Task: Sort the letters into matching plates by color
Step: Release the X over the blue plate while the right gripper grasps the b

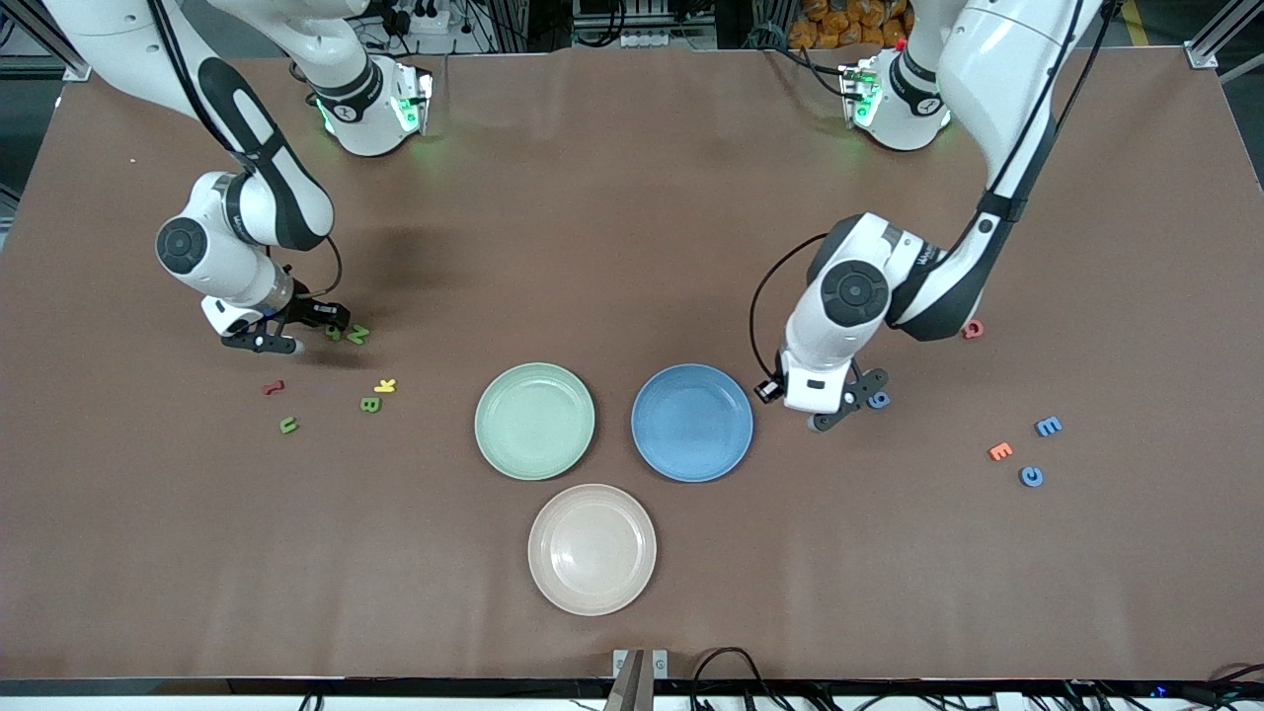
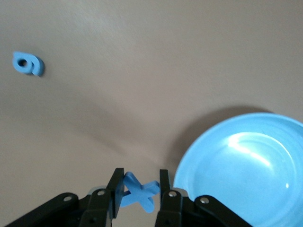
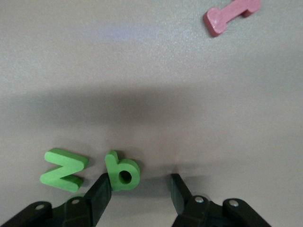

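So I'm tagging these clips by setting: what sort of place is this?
Most likely a robotics lab: two arms bolted at a brown table, cables and power strips along its edge, and toy letters laid out beside plates.

Left end effector [image 2: 138,191] clamped shut, raised; right end effector [image 3: 138,195] low, fingers parted.

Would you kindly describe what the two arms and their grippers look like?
Both arms have glossy white shells with black joint sections and round dark grey caps. A thin black cable loops beside each wrist. Green lights glow at both bases. The left gripper and right gripper have black fingers.
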